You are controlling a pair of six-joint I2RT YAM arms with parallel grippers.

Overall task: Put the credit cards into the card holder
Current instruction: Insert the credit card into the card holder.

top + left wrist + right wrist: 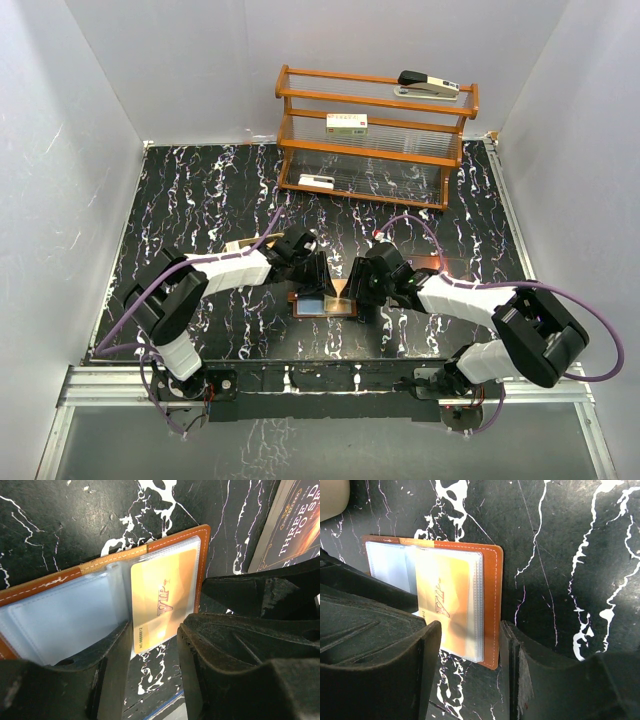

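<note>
Left wrist view: left tool [154, 650] is open, straddling the poking-out end of the gold card [162, 600], which sits partway in a clear pocket of the card holder [125, 555] on the desk [60, 525]. Right tool [469, 635] is open too, at the holder's edge.

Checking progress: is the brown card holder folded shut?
No, the card holder lies open, its clear pockets and a gold card showing.

There is one wallet [493, 605], one gold card [162, 595], one book [295, 530], one rack [375, 135], one stapler [428, 86] and two white boxes [347, 123] [316, 181].
</note>
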